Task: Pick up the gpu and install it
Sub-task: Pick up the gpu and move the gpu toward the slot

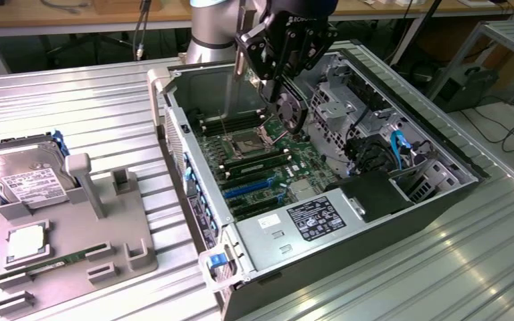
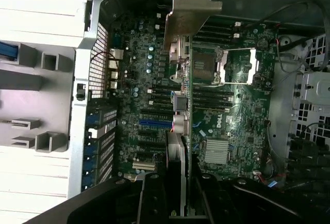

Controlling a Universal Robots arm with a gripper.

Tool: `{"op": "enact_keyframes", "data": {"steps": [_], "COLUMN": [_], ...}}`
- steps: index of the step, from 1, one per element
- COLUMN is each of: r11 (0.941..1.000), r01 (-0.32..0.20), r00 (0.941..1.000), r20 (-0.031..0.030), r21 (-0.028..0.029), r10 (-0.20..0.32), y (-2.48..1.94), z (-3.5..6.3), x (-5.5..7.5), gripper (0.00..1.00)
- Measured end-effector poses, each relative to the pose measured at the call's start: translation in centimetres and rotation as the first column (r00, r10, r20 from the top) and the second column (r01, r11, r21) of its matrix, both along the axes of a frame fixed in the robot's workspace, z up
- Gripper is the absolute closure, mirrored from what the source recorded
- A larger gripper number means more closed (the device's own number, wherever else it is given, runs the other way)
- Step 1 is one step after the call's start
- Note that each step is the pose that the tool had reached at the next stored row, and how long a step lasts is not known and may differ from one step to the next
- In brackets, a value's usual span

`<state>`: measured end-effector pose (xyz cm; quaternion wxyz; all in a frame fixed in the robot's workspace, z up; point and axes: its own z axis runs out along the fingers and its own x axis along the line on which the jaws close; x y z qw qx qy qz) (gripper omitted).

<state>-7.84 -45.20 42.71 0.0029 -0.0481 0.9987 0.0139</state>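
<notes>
Over the open case (image 1: pixel 373 261), the pincer (image 1: pixel 280 79) is clamped on the gpu (image 1: pixel 290 111), the arm (image 1: pixel 211 27) cut off above.

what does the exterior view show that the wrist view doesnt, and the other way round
Exterior view adds: the boxy silver hard drive with a white label, the slim green memory stick, the grey power supply box with its label and the grey robot arm.
Wrist view adds: white lettering printed on the board.
Both share: the open black computer case, its green motherboard, blue slots, the grey parts holder, and the gripper clamped on the dark flat gpu card with a silver bracket above the board.
</notes>
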Motion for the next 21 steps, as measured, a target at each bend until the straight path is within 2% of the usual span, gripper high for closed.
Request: {"op": "enact_keyframes", "data": {"steps": [21], "r11": [1.0], "r01": [-0.001], "r00": [1.0], "r20": [0.0001], "r21": [0.0001], "r10": [0.001], "y": [0.0], "z": [-0.05], "x": [1.5], "gripper": [0.73]}}
